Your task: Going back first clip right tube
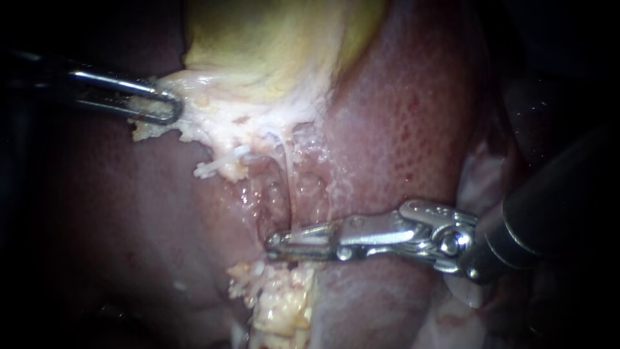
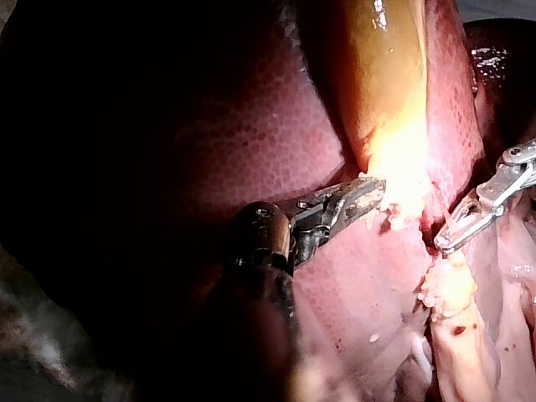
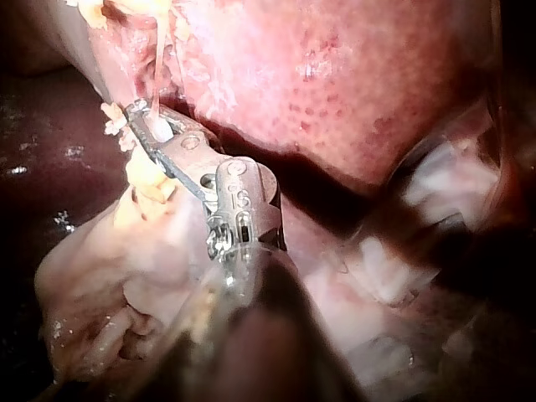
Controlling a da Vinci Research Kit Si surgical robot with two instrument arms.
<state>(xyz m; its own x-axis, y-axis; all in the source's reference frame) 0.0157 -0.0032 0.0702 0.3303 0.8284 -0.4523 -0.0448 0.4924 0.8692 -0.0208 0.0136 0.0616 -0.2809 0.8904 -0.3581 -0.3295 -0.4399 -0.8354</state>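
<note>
Pale and slick, the thin tube (image 1: 289,187) seems tear-prone, best held squarely where the right instrument (image 1: 284,245) pincer clamps it; left instrument (image 1: 165,106) pincer clamps gallbladder (image 1: 271,45) fringe.

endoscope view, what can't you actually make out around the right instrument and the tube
- White clip between the right instrument's jaws: the jaws cover it in the endoscope view, but not in the right wrist view.
- Lower end of the tube: hidden behind that instrument, endoscope view.
- Shaft of the left instrument, which grips the gallbladder: lost in darkness at the endoscope view's edge.
- Shaft of the right instrument: blurred, too close, right wrist view.
</note>
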